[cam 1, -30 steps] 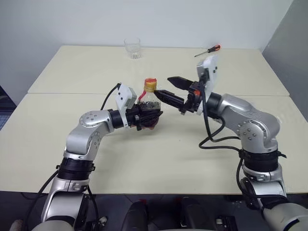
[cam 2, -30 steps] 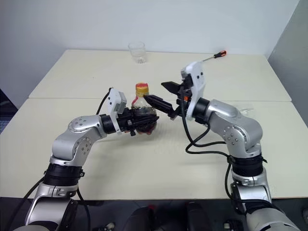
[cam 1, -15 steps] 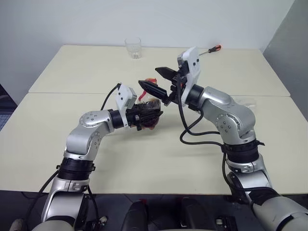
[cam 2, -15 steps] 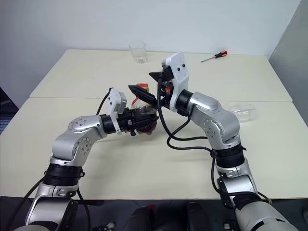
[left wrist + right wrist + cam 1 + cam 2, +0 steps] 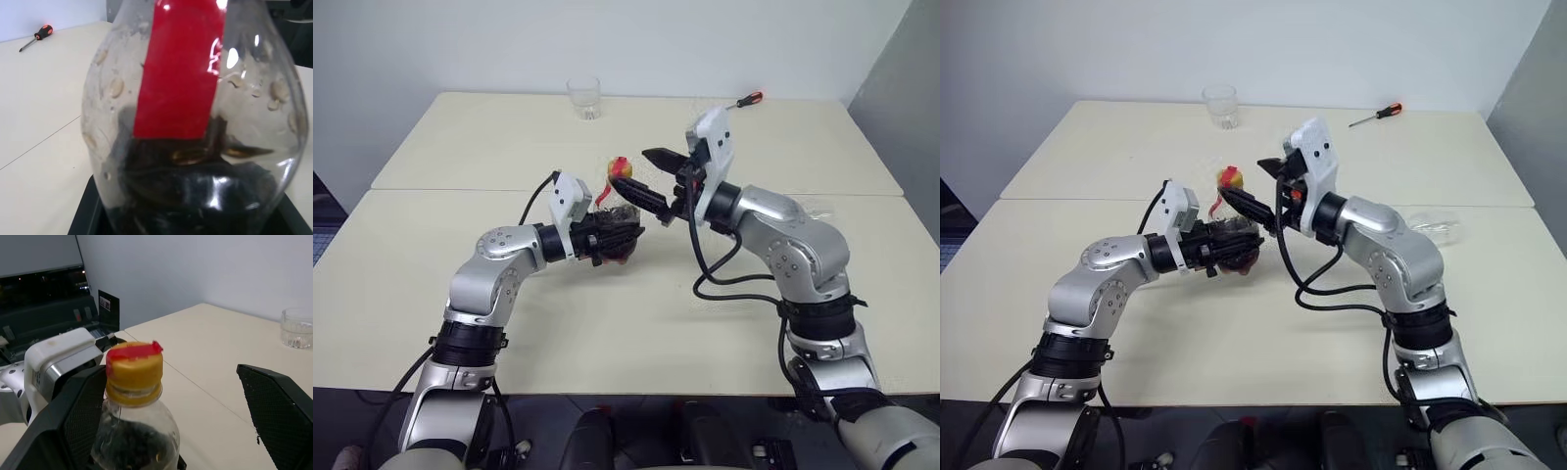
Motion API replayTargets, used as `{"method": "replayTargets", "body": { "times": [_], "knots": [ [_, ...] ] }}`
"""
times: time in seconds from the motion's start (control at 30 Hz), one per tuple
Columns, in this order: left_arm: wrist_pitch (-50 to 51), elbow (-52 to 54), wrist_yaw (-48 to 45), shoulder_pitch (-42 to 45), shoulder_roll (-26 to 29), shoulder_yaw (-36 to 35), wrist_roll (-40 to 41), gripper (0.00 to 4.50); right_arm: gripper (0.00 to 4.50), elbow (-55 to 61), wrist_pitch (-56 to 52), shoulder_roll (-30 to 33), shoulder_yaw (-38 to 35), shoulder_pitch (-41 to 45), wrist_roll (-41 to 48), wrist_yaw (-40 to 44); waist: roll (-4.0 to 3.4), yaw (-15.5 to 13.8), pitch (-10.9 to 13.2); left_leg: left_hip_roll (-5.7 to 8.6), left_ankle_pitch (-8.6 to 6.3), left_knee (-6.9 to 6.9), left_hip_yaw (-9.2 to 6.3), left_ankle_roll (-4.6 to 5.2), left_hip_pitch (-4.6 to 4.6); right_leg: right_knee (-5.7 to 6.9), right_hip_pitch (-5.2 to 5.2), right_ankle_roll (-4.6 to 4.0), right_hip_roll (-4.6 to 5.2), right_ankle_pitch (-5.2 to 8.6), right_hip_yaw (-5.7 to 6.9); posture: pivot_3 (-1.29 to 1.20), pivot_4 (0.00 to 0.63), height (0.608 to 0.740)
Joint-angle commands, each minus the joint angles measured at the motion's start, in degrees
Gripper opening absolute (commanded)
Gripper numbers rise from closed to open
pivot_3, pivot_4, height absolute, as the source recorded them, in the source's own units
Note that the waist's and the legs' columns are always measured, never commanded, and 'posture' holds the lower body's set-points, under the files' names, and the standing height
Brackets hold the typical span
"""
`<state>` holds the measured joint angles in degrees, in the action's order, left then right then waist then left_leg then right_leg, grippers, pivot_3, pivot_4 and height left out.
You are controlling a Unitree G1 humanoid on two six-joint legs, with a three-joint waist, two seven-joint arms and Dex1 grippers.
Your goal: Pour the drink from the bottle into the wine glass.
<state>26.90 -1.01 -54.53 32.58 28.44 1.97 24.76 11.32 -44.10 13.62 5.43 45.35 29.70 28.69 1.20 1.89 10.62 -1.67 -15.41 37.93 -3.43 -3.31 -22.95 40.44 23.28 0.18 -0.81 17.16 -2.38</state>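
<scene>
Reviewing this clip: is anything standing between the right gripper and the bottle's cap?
Nothing visible does. The right gripper is open, and the yellow cap lies in line with the gap between its fingers, nearer one of them. The left gripper holds the bottle upright by its body.

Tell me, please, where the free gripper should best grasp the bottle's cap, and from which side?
Probably by the yellow cap's ridged side wall, fingers on opposite sides. The right gripper is open, level with it. The left gripper holds the bottle upright by its body, leaving the neck free.
</scene>
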Motion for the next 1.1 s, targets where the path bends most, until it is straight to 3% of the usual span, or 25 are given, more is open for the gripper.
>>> {"method": "replayTargets", "body": {
  "times": [0.03, 0.67, 0.87, 1.1],
  "knots": [
    [-2.18, 1.31, -0.82, 1.82, -0.02, -1.16, 0.59, 1.99, 4.46, 2.67, -0.25, 1.02, -2.04, -0.31, 0.71, -0.06, 0.00, 0.00, 0.00, 0.00, 0.00, 0.00, 0.00, 0.00, 0.00, 0.00, 0.00, 0.00, 0.00, 0.00, 0.00, 0.00, 0.150, 0.740],
    [-2.70, 0.45, -1.41, 2.56, 0.16, -1.10, 0.28, 1.99, 4.46, 5.37, -3.91, 5.18, -4.85, -3.20, 4.40, 2.09, 0.00, -0.02, 0.00, 0.01, 0.00, 0.00, 0.00, 0.00, -0.01, 0.00, 0.00, 0.00, -0.01, 0.00, 0.00, 0.00, 0.150, 0.740],
    [-2.69, 0.27, -1.70, 2.79, 0.37, -1.07, 0.25, 1.99, 4.46, 5.96, -10.03, 2.57, -9.58, -2.03, 15.36, 2.57, 0.00, 0.00, 0.00, 0.00, 0.00, 0.00, 0.00, 0.00, -0.01, 0.00, 0.00, 0.00, -0.02, 0.00, 0.00, 0.00, 0.150, 0.740],
    [-2.39, 0.75, -1.54, 2.53, 0.12, -0.84, 0.38, 1.99, 4.46, 2.58, -8.00, -0.91, -8.85, 1.86, 14.29, -0.45, 0.00, 0.01, 0.00, 0.02, 0.00, 0.02, 0.00, 0.00, 0.02, 0.07, 0.00, 0.00, -0.02, 0.00, 0.00, 0.00, 0.150, 0.740]
  ]
}}
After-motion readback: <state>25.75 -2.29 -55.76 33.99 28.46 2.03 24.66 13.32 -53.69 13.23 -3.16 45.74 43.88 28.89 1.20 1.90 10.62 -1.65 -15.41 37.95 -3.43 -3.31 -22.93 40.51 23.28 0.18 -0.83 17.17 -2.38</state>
